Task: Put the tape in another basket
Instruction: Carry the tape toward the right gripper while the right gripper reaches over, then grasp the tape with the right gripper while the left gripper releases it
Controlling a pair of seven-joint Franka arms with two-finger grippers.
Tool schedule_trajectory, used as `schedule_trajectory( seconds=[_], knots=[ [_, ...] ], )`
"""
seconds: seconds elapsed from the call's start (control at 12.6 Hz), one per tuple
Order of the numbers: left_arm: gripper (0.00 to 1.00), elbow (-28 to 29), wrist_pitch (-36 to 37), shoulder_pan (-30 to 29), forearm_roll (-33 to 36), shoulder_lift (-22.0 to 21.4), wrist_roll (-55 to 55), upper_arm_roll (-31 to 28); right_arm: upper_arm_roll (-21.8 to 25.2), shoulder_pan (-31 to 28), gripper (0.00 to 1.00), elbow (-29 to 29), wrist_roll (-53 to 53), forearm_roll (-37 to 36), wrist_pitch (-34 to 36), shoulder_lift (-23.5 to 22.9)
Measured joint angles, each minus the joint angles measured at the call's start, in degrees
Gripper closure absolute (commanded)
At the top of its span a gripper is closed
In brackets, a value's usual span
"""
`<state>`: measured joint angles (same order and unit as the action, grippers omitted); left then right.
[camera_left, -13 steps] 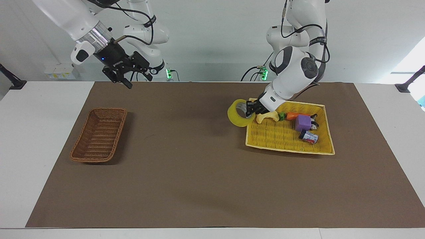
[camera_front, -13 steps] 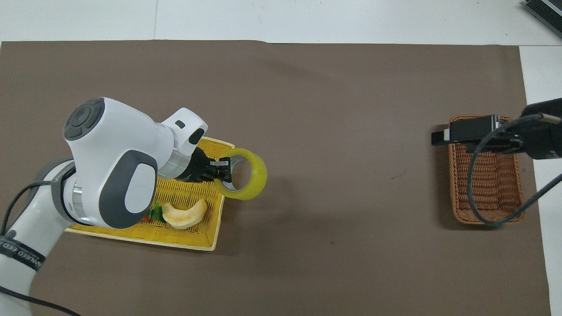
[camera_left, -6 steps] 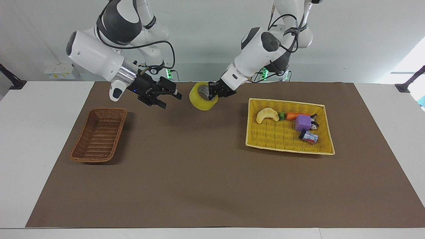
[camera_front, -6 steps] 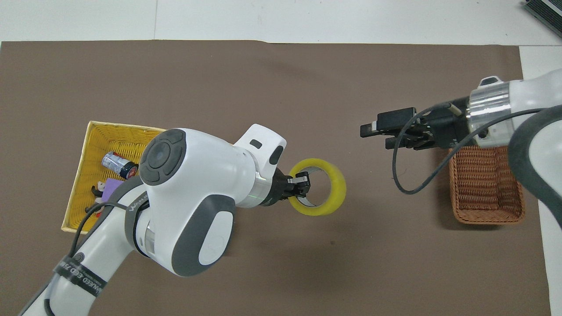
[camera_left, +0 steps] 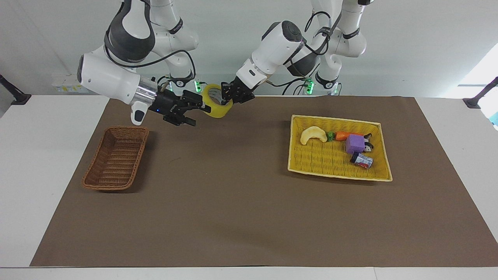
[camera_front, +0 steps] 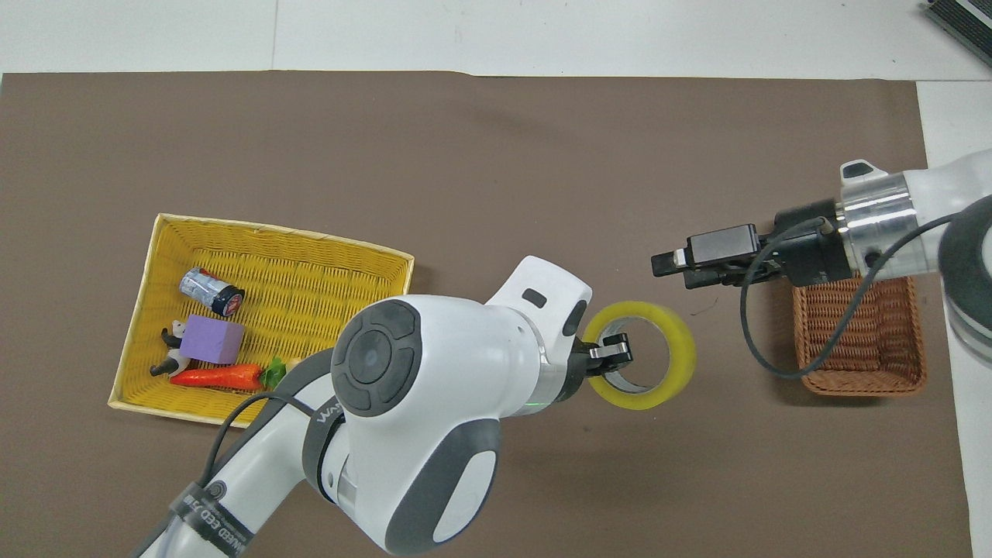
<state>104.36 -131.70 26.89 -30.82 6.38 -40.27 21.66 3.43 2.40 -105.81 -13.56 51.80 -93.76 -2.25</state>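
Facing right pincer (camera_left: pixel 196 112): tape (camera_left: pixel 214 105), midair.

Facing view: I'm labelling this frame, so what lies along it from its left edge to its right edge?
Brown wicker basket → right gripper → tape held by left gripper → yellow tray.
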Motion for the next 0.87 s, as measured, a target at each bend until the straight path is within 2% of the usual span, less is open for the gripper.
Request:
schedule_trajectory(
  seconds=[0.63, 0.71, 0.87],
  knots=[
    [1.00, -0.1, -2.2, 1.2, 0.0, 0.2, -0.1, 0.0, 0.0, -0.8, 0.00, -7.5, -6.9, 1.6, 5.2, 5.1],
    [1.00, -0.1, -2.2, 1.2, 0.0, 0.2, -0.1, 0.0, 0.0, -1.1, 0.08, -7.9, -7.1, 1.7, 5.2, 5.4],
    [1.00, -0.1, -2.3, 1.2, 0.0, 0.2, -0.1, 0.0, 0.0, -1.2, 0.41, -8.2, -7.2, 1.7, 5.0, 5.5]
  ],
)
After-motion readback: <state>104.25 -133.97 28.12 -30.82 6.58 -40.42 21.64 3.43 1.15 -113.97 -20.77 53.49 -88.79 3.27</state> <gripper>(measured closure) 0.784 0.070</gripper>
